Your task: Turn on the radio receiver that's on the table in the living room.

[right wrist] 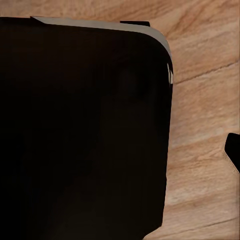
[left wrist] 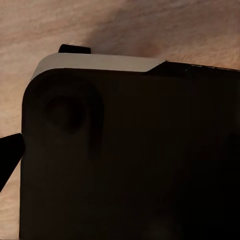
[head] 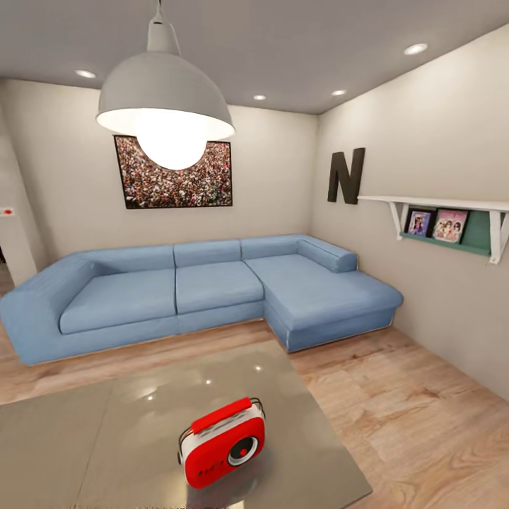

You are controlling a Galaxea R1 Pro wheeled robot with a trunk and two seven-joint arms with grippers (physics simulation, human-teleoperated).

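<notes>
**Radio in sight on the bench, living room**

The radio receiver stands upright on the grey glossy bench, near the bench's right front edge, dial face turned toward the camera, red handle on top. Beyond the bench sits the blue L-shaped sofa; above the sofa hangs the crowd picture. A white pendant lamp hangs over the bench. Right of the sofa, a wall shelf carries small framed photos, a dark letter N beside it. Both wrist views show a dark robot body panel over wood plank floor. Whether either pincer is spread or pressed together cannot be told.
</notes>
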